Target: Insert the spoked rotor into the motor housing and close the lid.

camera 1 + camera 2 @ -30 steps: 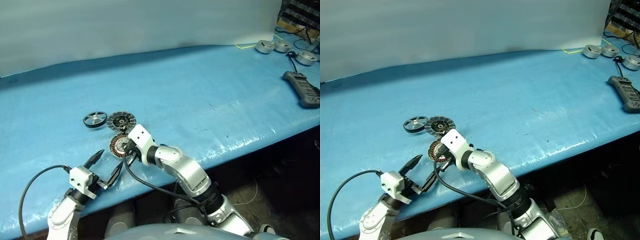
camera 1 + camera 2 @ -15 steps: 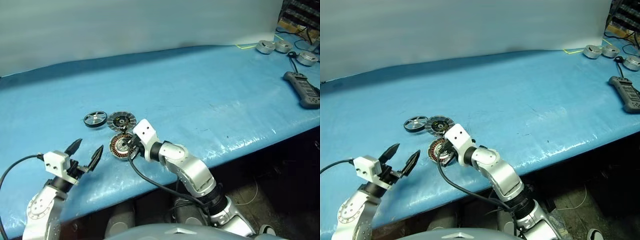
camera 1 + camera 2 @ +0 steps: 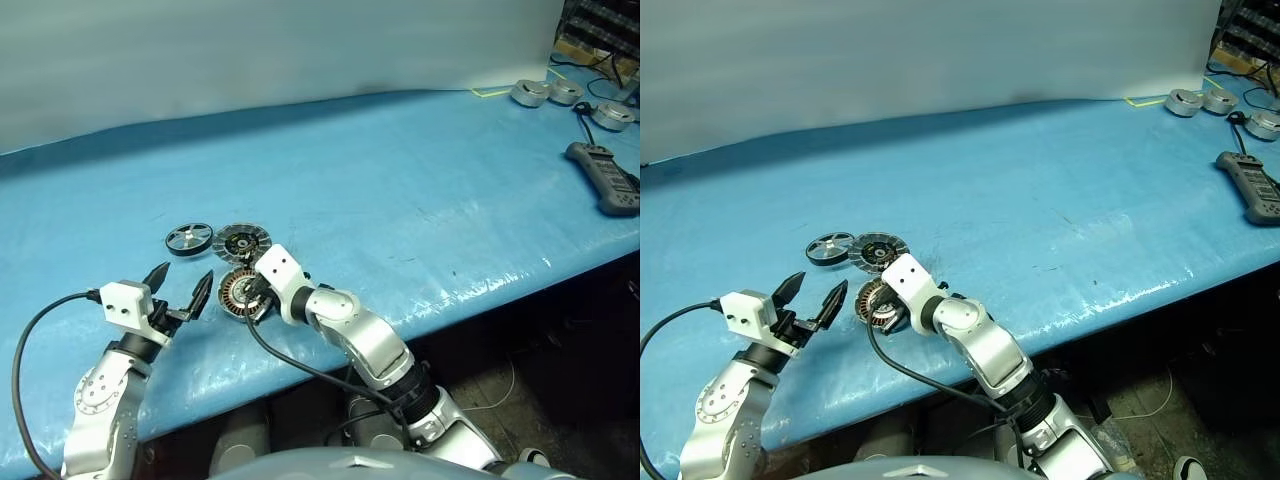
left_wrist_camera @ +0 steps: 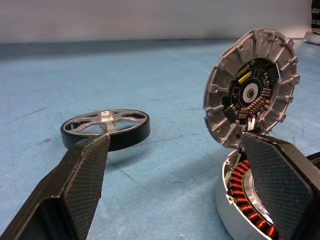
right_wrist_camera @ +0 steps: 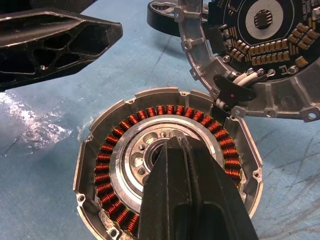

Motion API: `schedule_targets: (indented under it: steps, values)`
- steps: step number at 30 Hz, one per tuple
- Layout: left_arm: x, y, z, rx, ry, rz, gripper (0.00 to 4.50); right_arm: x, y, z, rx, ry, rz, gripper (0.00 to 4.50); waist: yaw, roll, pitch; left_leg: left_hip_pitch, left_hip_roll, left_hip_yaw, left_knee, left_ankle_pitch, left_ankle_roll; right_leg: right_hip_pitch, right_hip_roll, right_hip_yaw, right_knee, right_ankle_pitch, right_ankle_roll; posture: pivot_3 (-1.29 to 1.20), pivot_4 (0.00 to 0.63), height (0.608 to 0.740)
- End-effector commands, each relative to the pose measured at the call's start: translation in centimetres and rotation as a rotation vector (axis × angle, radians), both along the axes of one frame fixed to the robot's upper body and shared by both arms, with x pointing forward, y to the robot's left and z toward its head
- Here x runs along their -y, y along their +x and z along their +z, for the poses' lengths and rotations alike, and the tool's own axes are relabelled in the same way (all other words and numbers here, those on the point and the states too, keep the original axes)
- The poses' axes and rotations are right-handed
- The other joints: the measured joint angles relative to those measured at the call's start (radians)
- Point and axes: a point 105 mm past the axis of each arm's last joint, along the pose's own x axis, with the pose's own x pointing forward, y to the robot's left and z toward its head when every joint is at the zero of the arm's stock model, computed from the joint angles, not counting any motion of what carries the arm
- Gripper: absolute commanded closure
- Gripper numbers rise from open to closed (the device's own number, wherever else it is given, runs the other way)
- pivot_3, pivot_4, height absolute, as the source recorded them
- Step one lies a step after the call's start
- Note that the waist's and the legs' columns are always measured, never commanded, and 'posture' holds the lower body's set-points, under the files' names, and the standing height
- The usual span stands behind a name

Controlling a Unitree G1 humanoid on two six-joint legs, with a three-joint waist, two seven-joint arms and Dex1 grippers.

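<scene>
Two claws | left claw (image 3: 178,293) open, rotor (image 3: 190,239) just beyond on table (image 3: 420,190) | right claw (image 5: 192,200) closed over housing (image 3: 238,291), lid (image 3: 244,241) tilted behind | step: fetch rotor | next: reach, pinch rim

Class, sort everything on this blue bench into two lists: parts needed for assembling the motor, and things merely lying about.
Belongs to the job:
spoked rotor
motor housing
lid

Just lying about:
three silver pucks
black handheld controller
cables
</scene>
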Motion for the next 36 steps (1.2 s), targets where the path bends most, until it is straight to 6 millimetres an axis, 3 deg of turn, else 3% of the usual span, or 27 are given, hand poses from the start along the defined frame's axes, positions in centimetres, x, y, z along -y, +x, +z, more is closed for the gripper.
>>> schedule_targets:
  steps: [1,18,25,36]
  values:
    - [1.0,0.1,1.2,0.056,0.014,-0.036,0.00,0.4,0.4,-0.5,0.009,-0.060,-0.035,4.47,0.000,0.000,0.000,0.000,0.000,0.000,0.000,0.000,0.000,0.000,0.000,0.000,0.000,0.000,0.000,0.00,0.150,0.740]
    - [3.4,-3.1,-0.1,0.012,0.111,-0.361,0.00,1.2,-0.4,-1.7,0.056,-0.222,0.048,4.47,0.003,0.001,0.000,0.000,0.000,0.000,0.000,0.000,-0.001,0.000,0.000,0.000,-0.001,0.000,-0.001,0.00,0.150,0.740]
    - [3.5,-3.2,-1.0,0.012,0.153,-0.360,0.00,1.2,-1.0,-1.3,0.030,-0.238,0.078,4.47,0.003,0.001,0.000,0.000,0.000,0.000,0.000,0.000,-0.001,0.000,0.000,0.000,-0.001,0.000,-0.001,0.00,0.150,0.740]
    - [3.7,-3.2,-1.5,0.017,0.148,-0.357,0.00,1.9,-0.9,-2.6,-0.125,-0.264,0.003,4.47,0.003,0.001,-0.001,0.000,0.000,0.000,0.000,0.000,-0.001,0.001,0.000,0.000,0.000,0.000,-0.001,0.00,0.150,0.740]
